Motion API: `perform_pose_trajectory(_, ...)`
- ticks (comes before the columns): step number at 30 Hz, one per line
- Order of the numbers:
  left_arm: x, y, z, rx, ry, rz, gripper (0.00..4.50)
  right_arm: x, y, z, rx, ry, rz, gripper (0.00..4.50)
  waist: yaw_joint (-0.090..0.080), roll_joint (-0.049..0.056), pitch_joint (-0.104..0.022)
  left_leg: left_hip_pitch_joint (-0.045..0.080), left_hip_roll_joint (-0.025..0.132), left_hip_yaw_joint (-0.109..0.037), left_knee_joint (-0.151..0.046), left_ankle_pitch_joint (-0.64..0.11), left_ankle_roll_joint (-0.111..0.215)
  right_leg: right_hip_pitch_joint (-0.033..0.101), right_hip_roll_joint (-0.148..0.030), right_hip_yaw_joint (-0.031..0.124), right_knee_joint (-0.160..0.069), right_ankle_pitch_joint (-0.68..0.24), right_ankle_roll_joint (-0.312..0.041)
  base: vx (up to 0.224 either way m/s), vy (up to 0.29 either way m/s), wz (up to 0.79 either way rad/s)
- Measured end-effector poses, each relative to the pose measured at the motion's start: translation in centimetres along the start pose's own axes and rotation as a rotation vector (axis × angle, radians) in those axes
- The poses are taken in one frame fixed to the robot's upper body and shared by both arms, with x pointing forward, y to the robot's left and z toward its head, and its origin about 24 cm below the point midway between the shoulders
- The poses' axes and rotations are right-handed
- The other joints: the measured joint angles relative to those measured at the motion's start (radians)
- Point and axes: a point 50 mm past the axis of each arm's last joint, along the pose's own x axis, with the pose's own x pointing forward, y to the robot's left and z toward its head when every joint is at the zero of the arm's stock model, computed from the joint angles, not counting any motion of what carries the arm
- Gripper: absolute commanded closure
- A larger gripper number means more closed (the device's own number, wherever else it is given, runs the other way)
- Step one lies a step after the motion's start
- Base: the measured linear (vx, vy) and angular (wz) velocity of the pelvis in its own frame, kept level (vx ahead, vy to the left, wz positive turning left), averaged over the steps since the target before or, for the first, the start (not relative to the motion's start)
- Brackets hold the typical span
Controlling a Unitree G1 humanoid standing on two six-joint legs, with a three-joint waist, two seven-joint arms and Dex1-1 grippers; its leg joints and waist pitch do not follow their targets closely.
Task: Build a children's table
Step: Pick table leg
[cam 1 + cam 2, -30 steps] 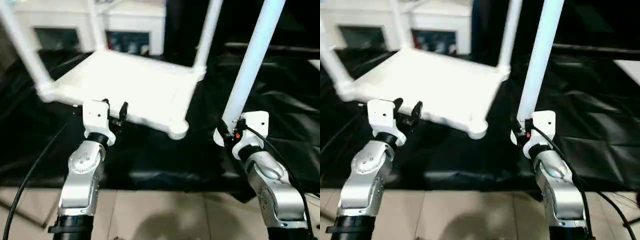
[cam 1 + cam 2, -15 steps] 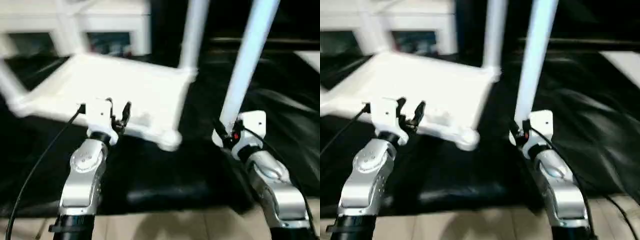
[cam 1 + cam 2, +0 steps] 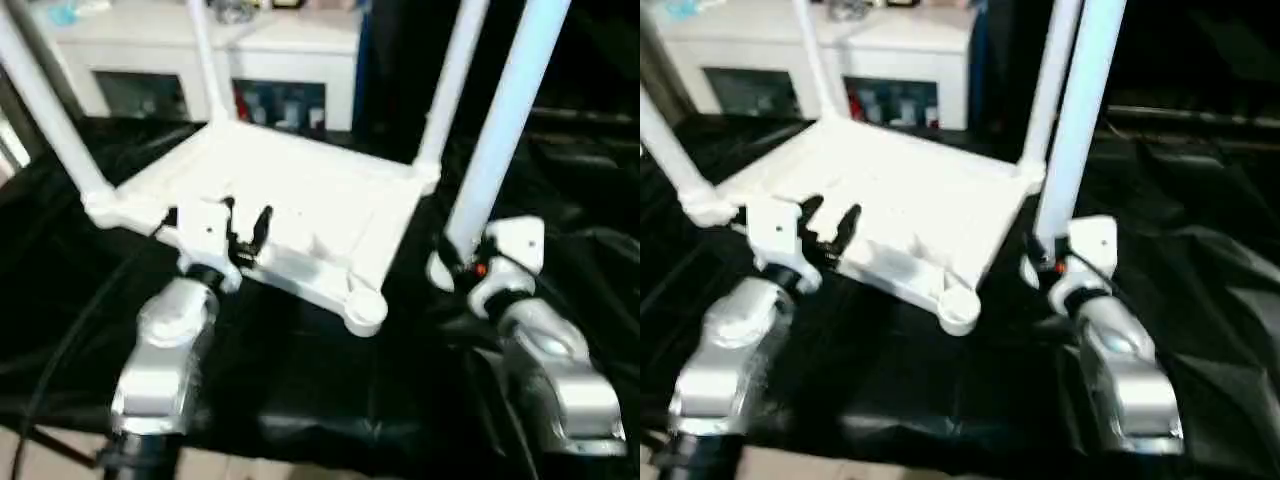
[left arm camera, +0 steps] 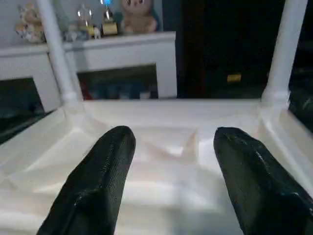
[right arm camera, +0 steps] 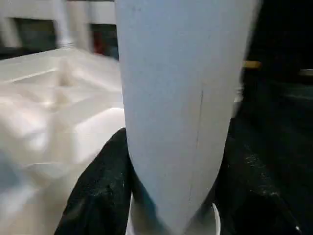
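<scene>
Left gripper (image 3: 246, 226): black fingers (image 4: 100, 186) spread apart, gripping nothing, poised at the near edge of the tabletop (image 3: 300, 200), over its ribbed underside; the wrist view looks between them across the ribs.

Right gripper (image 3: 458, 262): fingers (image 5: 100, 191) pinched on either side of a leg (image 3: 505, 115), near its lower end; the leg stands nearly upright, leaning slightly right, to the right of the tabletop and apart from it.

Tabletop: white plastic, rectangular, lying underside up on black cloth (image 3: 300, 400), one corner pointing toward the near right.

Corner socket (image 3: 366, 310), near right: round, open, no leg in it; it sits between the two grippers, nearer the right one.

Fitted legs, three:
- near-left corner leg (image 3: 50, 115), rising and slanting left;
- far-left corner leg (image 3: 203, 60), roughly upright;
- far-right corner leg (image 3: 450, 85), leaning slightly right, just left of the held leg.

Cabinet (image 3: 200, 60): white, glass-fronted, behind the tabletop at the far left; small figures (image 4: 137, 12) stand along its top in the left wrist view.

Forearms: silver, left (image 3: 165, 355) and right (image 3: 555, 380), reaching in from the near edge. Black cable (image 3: 60, 360) runs beside the left forearm.
</scene>
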Motion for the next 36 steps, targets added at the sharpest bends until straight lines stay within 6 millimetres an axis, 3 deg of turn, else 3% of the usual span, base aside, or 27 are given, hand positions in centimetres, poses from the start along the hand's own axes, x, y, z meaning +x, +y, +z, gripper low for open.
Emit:
perform_pose_trajectory(3,0.7,-0.1,-0.6,0.022,0.042,-0.105,1.43,0.0,0.0,0.0,-0.008,0.003,0.01,2.62,0.017,0.0,0.001,0.002,0.004,0.015,-0.001,0.001,0.003,0.002,-0.006,0.0,-0.003,0.002,-0.003,-0.017,0.01,0.01)
perform_pose_trajectory(4,1.4,-0.3,-0.6,0.014,0.055,-0.186,1.16,0.0,-0.2,0.1,-0.025,0.008,0.013,2.62,0.022,-0.002,0.003,0.004,0.007,0.024,-0.004,0.006,0.005,0.004,-0.008,0.0,-0.007,0.003,-0.006,-0.063,0.032,0.04)
perform_pose_trajectory(8,3.0,-1.5,0.0,0.077,0.116,-0.494,1.06,0.1,-1.0,0.4,-0.067,0.016,0.045,2.62,0.018,-0.009,0.007,0.014,0.013,0.059,-0.018,0.021,0.015,0.007,-0.023,0.003,-0.014,0.015,-0.002,-0.06,0.04,0.02)
perform_pose_trajectory(12,4.3,-3.0,0.6,0.192,0.152,-0.759,0.69,0.6,-1.6,1.3,-0.098,0.006,0.094,2.62,0.015,-0.017,0.012,0.014,0.013,0.071,-0.019,0.024,0.019,0.006,-0.032,0.003,-0.023,0.026,0.005,-0.013,0.012,-0.01)
perform_pose_trajectory(16,5.2,-3.7,-0.3,0.353,0.308,-1.0,0.31,0.8,-2.4,1.6,-0.149,0.019,0.155,2.62,0.016,-0.021,0.012,0.01,0.013,0.08,-0.025,0.026,0.028,0.002,-0.035,0.004,-0.034,0.034,0.007,0.0,0.0,0.0)
perform_pose_trajectory(19,5.6,-3.1,-0.8,0.45,0.387,-1.047,0.26,0.8,-2.6,1.5,-0.165,0.027,0.178,2.62,0.017,-0.021,0.012,-0.002,0.013,0.082,-0.026,0.03,0.037,-0.011,-0.035,0.004,-0.033,0.035,0.01,0.0,0.0,0.0)
perform_pose_trajectory(26,8.3,-4.2,-1.6,0.669,0.408,-0.949,0.26,0.7,-2.8,1.5,-0.182,0.035,0.208,2.62,0.025,-0.021,0.012,-0.006,0.014,0.082,-0.025,0.031,0.04,-0.013,-0.036,0.002,-0.033,0.036,0.01,0.0,0.0,0.0)
perform_pose_trajectory(27,8.3,-4.2,-1.8,0.671,0.414,-0.943,0.55,0.7,-2.7,1.4,-0.182,0.035,0.209,2.62,0.024,-0.021,0.012,-0.006,0.014,0.082,-0.025,0.031,0.04,-0.013,-0.036,0.002,-0.033,0.036,0.009,0.0,0.0,0.0)
perform_pose_trajectory(36,7.9,-4.6,-3.5,0.625,0.459,-0.967,1.27,0.5,-2.6,1.1,-0.192,0.036,0.211,2.62,0.027,-0.02,0.012,-0.005,0.015,0.083,-0.025,0.031,0.041,-0.012,-0.036,0.002,-0.032,0.036,0.009,0.0,0.0,0.0)
